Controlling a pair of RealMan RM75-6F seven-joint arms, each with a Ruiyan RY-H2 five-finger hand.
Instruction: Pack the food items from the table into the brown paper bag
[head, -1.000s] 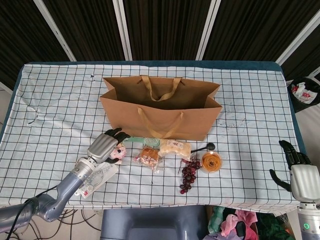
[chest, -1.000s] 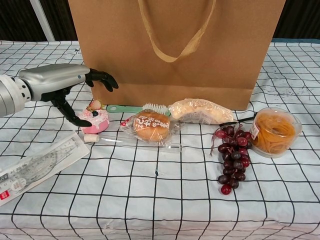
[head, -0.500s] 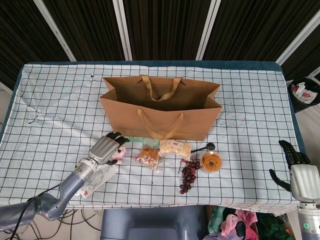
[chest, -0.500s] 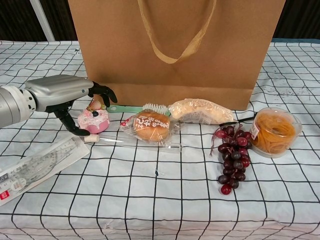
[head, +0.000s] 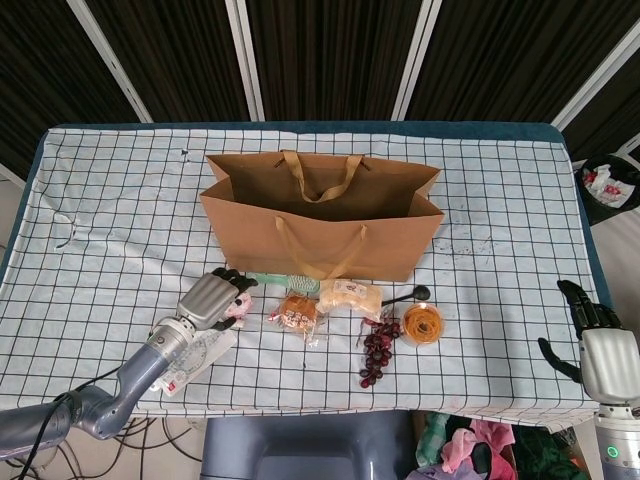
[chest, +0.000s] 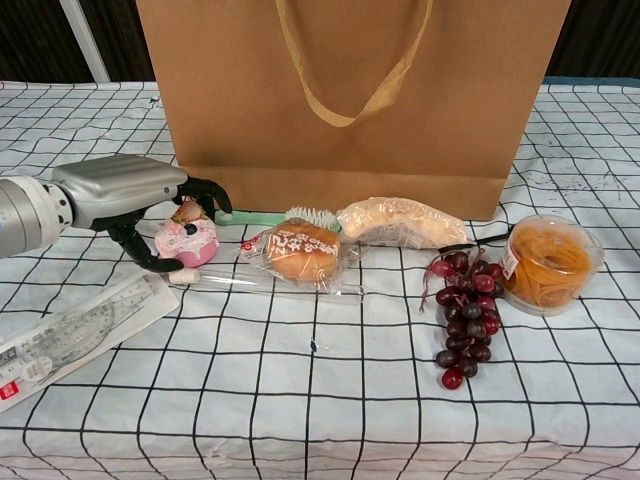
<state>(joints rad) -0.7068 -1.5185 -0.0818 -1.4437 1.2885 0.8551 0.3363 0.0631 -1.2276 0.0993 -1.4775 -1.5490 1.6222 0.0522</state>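
The brown paper bag (head: 330, 235) (chest: 350, 110) stands open mid-table. In front of it lie a pink cupcake (chest: 190, 238) (head: 238, 308), a wrapped bun (chest: 300, 250) (head: 297, 312), a wrapped bread roll (chest: 400, 222) (head: 350, 296), dark grapes (chest: 465, 315) (head: 378, 350) and a round tub of orange food (chest: 548, 262) (head: 422, 324). My left hand (chest: 125, 195) (head: 210, 298) is curled over the cupcake, fingers on its top and far side, thumb under its near left; the cupcake rests on the cloth. My right hand (head: 595, 345) hangs open off the table's right front corner.
A packaged protractor set (chest: 70, 335) (head: 195, 355) lies under my left forearm. A green brush (chest: 265, 216) and a black spoon (head: 405, 295) lie against the bag's base. Checked cloth covers the table (head: 500, 200); a bin (head: 605, 185) stands beyond the right edge.
My left hand has dropped from above the cupcake down onto it, and its fingers and thumb have closed in around it. The right hand has stayed still.
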